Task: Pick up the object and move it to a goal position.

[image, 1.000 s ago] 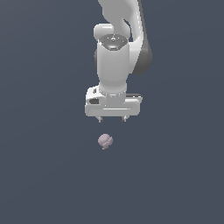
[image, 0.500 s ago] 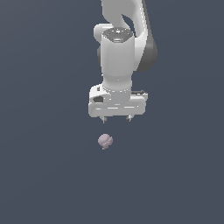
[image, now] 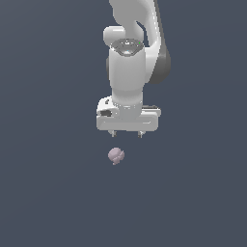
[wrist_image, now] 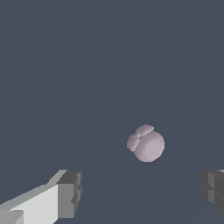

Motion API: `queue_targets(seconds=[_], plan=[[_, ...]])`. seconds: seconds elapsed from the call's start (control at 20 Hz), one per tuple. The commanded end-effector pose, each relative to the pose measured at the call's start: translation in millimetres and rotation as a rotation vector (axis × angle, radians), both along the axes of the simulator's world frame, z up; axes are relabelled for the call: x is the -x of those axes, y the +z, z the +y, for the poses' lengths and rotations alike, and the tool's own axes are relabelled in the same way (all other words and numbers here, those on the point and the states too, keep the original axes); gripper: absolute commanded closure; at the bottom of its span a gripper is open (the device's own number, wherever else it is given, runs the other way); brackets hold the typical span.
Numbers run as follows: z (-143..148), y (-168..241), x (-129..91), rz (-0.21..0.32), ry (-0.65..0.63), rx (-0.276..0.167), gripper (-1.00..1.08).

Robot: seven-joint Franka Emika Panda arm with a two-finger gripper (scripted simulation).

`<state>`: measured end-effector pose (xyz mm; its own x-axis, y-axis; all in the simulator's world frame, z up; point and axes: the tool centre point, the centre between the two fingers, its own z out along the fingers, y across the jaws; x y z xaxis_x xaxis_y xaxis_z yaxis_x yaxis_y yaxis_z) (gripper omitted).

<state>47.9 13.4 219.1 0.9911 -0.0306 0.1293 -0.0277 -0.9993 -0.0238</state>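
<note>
**End effector waits open above the small object**

The end effector (image: 127,134) hangs with its fingers pointing straight down, and it is wide open. It holds nothing. In the wrist view the two dark fingertips (wrist_image: 70,192) stand far apart at the two sides of the picture, with only bare grey surface between them. I think it is held open like this so that it can come down around the object without touching it first.

The object (image: 116,155) is a small pale mauve lump, much smaller than the white hand above it. It lies alone on the plain grey worktop (image: 48,193), below the end effector and apart from it. In the exterior view it sits a little toward that view's left of the middle between the fingers.

The exterior view shows the gap in height between the fingers and the object, which the wrist view does not give well. The wrist view shows the shape better: a smooth round body with a little wrinkled nub on one side. It shows also that the object is not yet between the fingertips. No goal mark can be seen in either view.
</note>
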Motion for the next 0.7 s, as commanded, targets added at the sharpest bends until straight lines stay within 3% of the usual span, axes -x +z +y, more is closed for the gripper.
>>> queue_targets(seconds=[0.0, 0.65], plan=[[-3, -7, -1, 0.009, -0.043, -0.005, -0.92], [-24, -65, -4, 0.075, -0.399, -0.034, -0.92]])
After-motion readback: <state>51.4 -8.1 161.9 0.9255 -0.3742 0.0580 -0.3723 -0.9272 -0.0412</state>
